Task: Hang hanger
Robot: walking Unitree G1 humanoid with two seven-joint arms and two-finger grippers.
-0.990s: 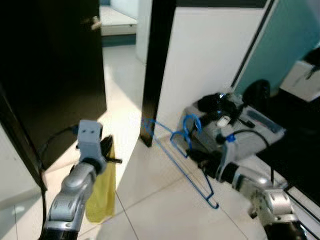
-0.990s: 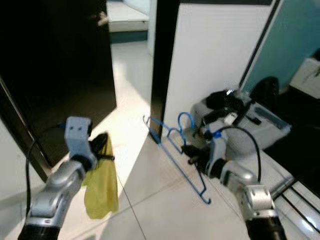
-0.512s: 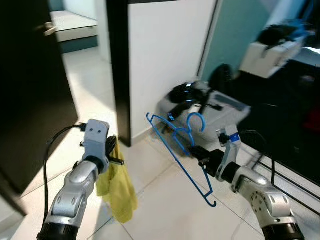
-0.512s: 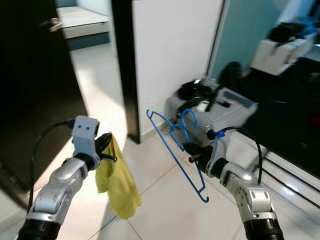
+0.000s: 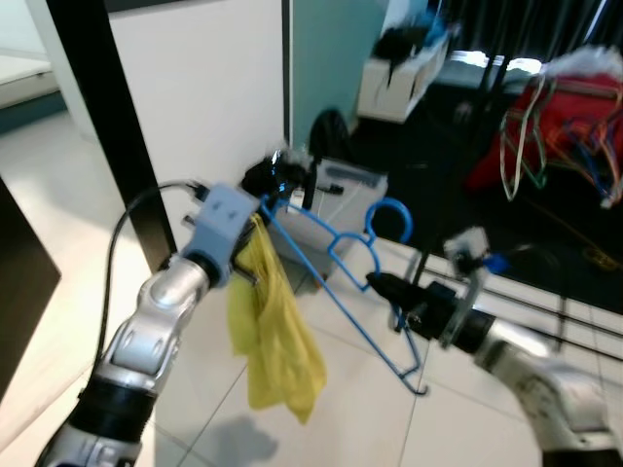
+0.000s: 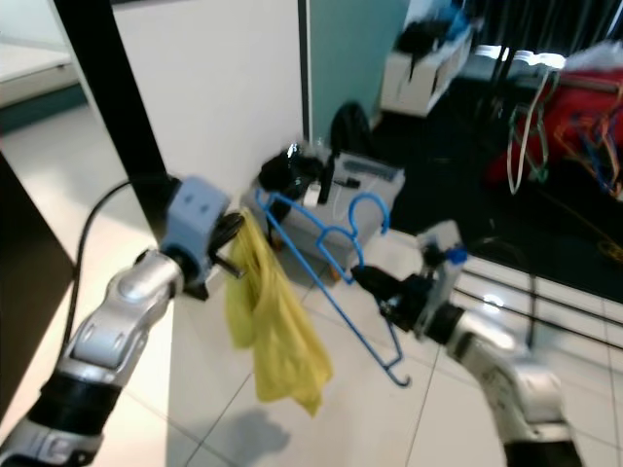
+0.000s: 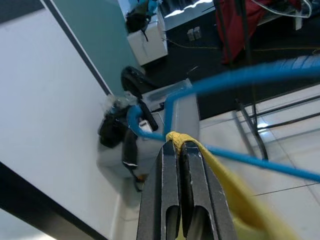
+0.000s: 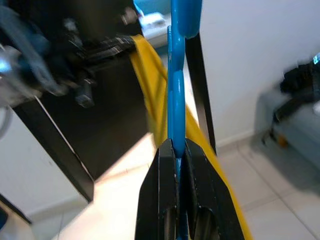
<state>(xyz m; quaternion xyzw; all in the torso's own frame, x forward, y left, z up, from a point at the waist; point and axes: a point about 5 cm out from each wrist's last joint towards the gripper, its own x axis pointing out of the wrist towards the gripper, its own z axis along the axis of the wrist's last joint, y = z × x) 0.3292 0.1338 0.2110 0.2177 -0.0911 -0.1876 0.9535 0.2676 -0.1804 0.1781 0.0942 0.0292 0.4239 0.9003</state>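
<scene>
Both grippers are busy, yet the hanging itself looks not yet done. The right gripper is clenched on the blue hanger, its black fingers pinching the wire, and holds it in the air above the tiled floor. The left gripper is clenched on a yellow cloth, which droops from its fingers just beside the hanger's far tip, close enough that the cloth seems to touch the wire. The hanger's hook points up and catches on nothing. A dark rack with clothes and other hangers stands well beyond the blue hanger, toward the right arm's side, so by my judgement the approach, the lift and the hooking on all remain.

Set against a second ago, the camera has swung round: the black door has mostly left the picture, and the rack with the red clothes has come in behind the hanger. The grey case with black gear on it now lies behind the hanger. The left gripper with its cloth has come up beside the hanger's tip, where earlier it hung well apart.
</scene>
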